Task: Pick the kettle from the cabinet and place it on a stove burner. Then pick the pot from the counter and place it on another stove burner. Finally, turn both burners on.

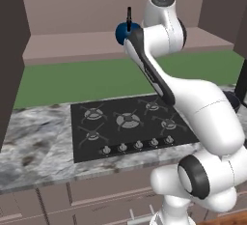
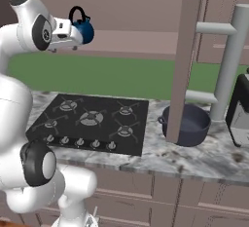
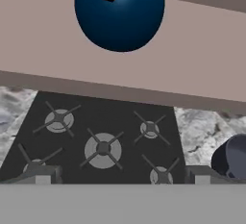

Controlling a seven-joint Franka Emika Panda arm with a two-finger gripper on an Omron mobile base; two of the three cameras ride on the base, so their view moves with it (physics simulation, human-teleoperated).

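While the small round glossy dark-blue kettle [image 3: 120,11] sits on the long flat shelf of the mauve-brown wall cabinet [image 3: 192,69], at upper centre of the hand view, the end effector [image 3: 120,180] faces it with its dark fingertips [image 3: 41,176] spread wide apart and nothing between them. Seen from the right base view, the kettle [image 2: 83,28] lies just beyond the white hand, its black looped handle upright. My judgement: the reach must go forward and slightly up toward the kettle. Below lie the flat black five-burner cooktop [image 1: 126,122] and, at lower right, the wide dark navy-grey pot [image 2: 186,123] on the veined marble surface [image 2: 194,158].
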